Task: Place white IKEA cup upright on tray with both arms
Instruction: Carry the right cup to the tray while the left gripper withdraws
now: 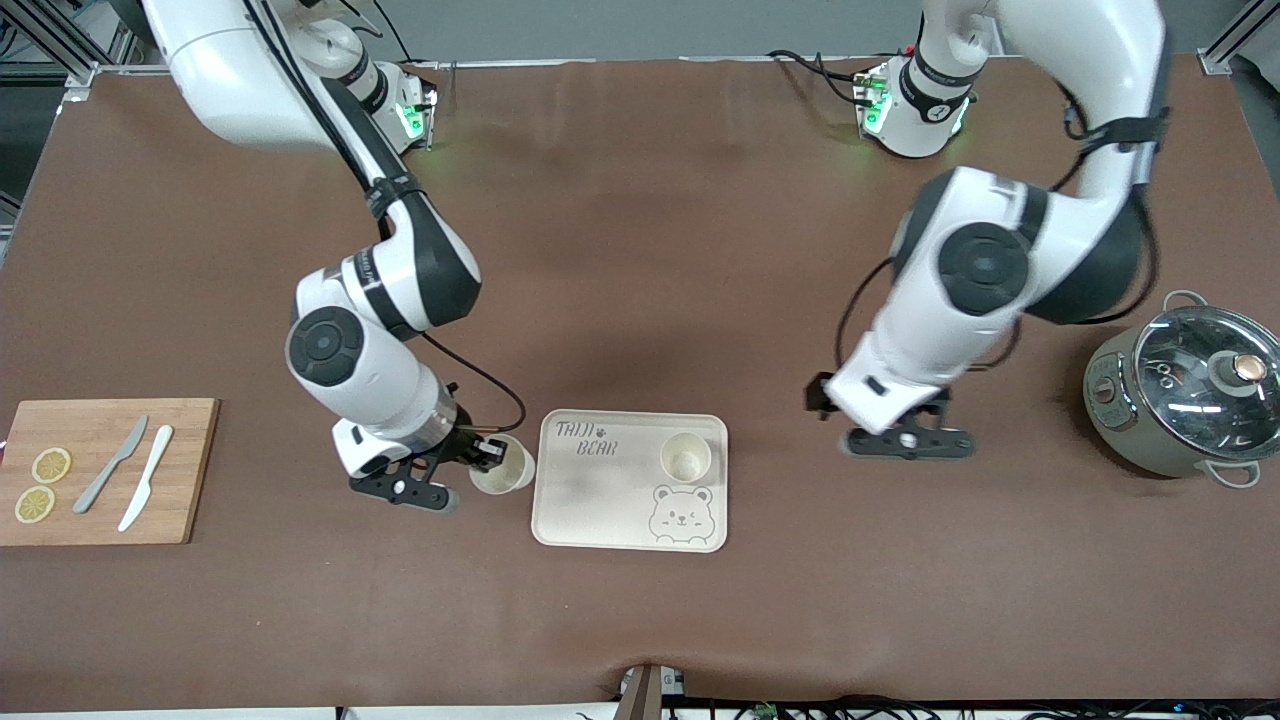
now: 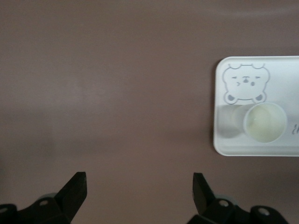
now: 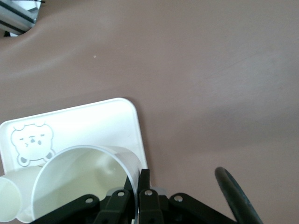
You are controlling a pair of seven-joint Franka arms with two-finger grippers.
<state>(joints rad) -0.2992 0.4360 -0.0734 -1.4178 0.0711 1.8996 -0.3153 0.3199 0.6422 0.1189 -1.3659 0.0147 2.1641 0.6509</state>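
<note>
here the right arm [image 1: 370,330] reaches down from its base at the top of the front view, elbow bent and forearm angled toward the tray [image 1: 600,500], its wrist well above the desk [image 1: 640,250]. the right gripper [image 1: 478,458] is closed on the rim of a white cup [image 1: 503,465], one finger inside the wall and one outside, as the right wrist view shows with the fingers [image 3: 145,186] pinching the thin edge of the cup [image 3: 84,182]. that cup is tilted, its open mouth facing partly up and toward the front camera, and it is held just beside the tray's edge on the right arm's end, not on the tray. a second cup [image 1: 686,458] stands upright on the tray, just above the bear drawing [image 1: 681,514] in the front view, with the lettering toward the other upper corner. the left arm [image 1: 1000,270] is folded with its elbow high and its wrist pointing down, waiting between the tray and a lidded pot [image 1: 1185,390]. the left gripper [image 1: 908,440] hangs over bare desk with its fingers [image 2: 74,189] spread wide and nothing between them; its wrist view shows the tray [image 2: 224,135] and the upright cup [image 2: 264,122] well apart from it. a wooden board [image 1: 190,470] with two knives [image 1: 130,475] and lemon slices [image 1: 42,484] lies at the right arm's end of the desk.
</note>
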